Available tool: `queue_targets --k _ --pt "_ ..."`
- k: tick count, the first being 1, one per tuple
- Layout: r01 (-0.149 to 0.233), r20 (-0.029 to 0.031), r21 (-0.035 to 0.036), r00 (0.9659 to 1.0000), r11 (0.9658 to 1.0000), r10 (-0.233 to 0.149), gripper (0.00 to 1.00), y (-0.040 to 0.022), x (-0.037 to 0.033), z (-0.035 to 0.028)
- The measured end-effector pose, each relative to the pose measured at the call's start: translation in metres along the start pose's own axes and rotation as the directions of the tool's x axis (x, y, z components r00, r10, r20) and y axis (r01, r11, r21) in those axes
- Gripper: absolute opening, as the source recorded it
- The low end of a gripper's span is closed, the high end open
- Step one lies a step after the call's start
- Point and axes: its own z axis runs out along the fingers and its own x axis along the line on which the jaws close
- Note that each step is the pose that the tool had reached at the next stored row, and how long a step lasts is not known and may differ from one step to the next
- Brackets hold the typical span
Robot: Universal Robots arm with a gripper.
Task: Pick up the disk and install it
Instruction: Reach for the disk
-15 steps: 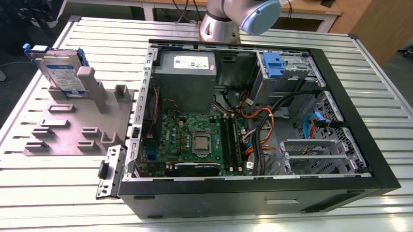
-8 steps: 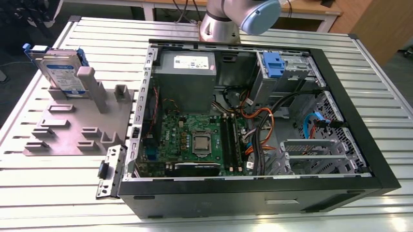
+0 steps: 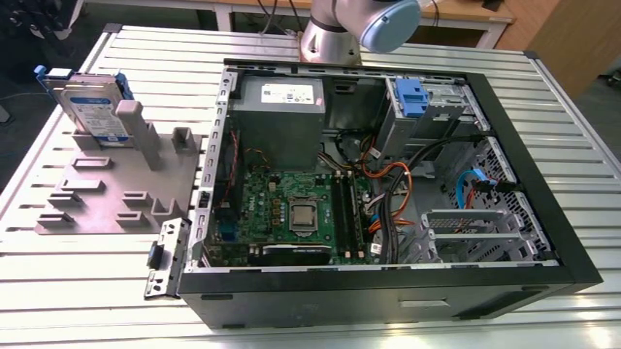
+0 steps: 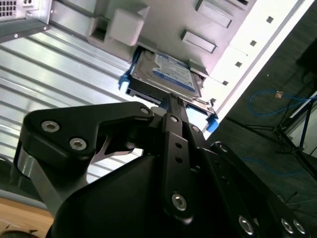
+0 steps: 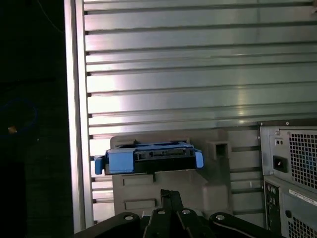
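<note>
Showing the disk [image 3: 87, 105] upright in the grey slotted tray [image 3: 107, 200] on the worktop [image 3: 87, 305], beside the open computer case [image 3: 388, 294]; claw [image 4: 171, 97] pressed together, empty, apart from it; pickup and installation both undone.

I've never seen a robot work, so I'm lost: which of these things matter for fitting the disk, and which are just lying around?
For the job: disk, standing in the grey tray; tool, pointing at it; open case, likely where it goes.
Just there: power box; circuit board; cables; table.
</note>
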Motion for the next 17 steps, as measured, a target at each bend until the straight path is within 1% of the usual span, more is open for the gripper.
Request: queue_targets --k 3,9,12,14,17 --pt "0.0 -0.0001 0.0001 1.0 1.0 0.0 0.11 0.0029 0.0111 0.0011" --pt "0.0 -0.0015 0.0002 1.0 1.0 0.0 0.11 0.0092 0.0265 0.0047" --pt "0.0 -0.0023 0.0003 1.0 1.0 0.0 0.11 0.0115 0.0316 0.0067" --pt "0.0 -0.0032 0.0003 1.0 1.0 0.0 0.11 0.0114 0.0339 0.0088" --pt "0.0 -0.0094 0.0008 1.0 1.0 0.0 0.11 0.0112 0.0346 0.0134"
